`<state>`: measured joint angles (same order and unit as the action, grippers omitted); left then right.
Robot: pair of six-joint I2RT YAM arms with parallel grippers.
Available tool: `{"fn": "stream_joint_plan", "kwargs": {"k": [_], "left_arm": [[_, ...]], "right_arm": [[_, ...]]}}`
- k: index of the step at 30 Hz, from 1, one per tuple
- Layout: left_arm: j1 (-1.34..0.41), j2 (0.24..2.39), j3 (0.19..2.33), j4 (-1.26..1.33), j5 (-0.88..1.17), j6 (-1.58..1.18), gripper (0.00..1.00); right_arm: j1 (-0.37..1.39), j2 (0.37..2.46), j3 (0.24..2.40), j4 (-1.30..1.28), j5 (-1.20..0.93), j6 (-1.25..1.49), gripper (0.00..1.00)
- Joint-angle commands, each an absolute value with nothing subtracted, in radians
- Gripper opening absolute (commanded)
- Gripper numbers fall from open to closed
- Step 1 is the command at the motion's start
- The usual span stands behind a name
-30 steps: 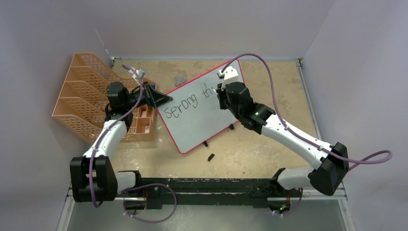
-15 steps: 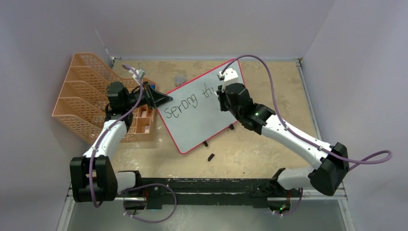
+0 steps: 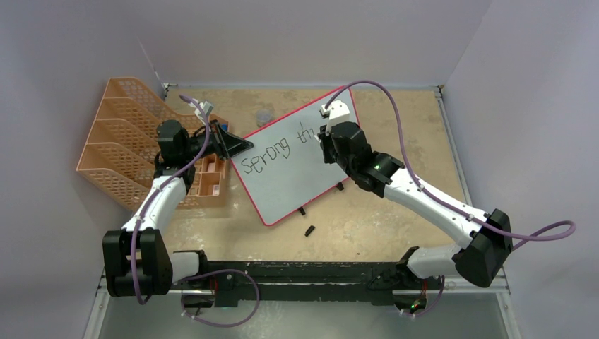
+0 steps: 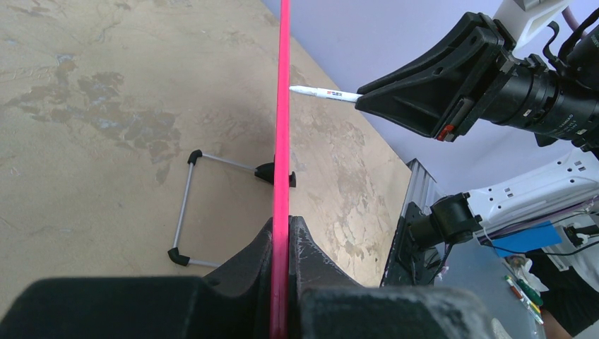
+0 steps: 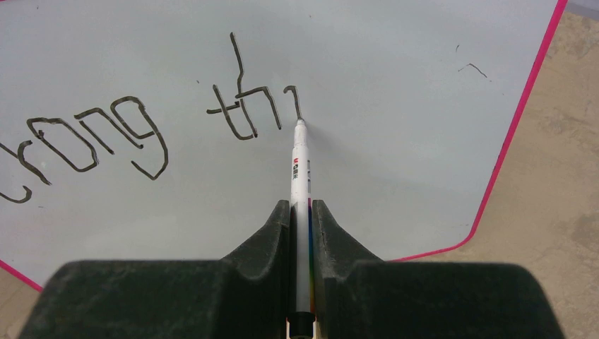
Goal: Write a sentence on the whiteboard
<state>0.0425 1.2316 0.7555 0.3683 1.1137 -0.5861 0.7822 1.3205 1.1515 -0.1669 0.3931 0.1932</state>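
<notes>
Black ink: the sentence reads only "Serong th" plus a stroke; most remains. On the worktop toward twelve o'clock, the whiteboard is pinched edgewise by left fingers; right fingers clamp the marker, tip touching.

I work in a robotics lab test cell: plain lavender panels box in a worn tan tabletop on three sides, a black mounting rail runs along its near edge, and purple cables loop beside it. The whiteboard and an orange mesh file rack sit on the tabletop; past its edge, a white power strip lies among loose wires
</notes>
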Motion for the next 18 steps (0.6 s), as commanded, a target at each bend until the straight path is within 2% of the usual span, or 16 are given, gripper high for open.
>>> {"fn": "stream_joint_plan", "kwargs": {"k": [1,18], "left_arm": [[0.018,1.240,0.772,0.348,1.168,-0.546,0.00],[0.017,1.246,0.774,0.351,1.174,-0.549,0.00]], "right_arm": [[0.777,1.303,1.179,-0.112,0.374,0.190,0.00],[0.770,1.319,1.209,-0.057,0.407,0.164,0.00]]}}
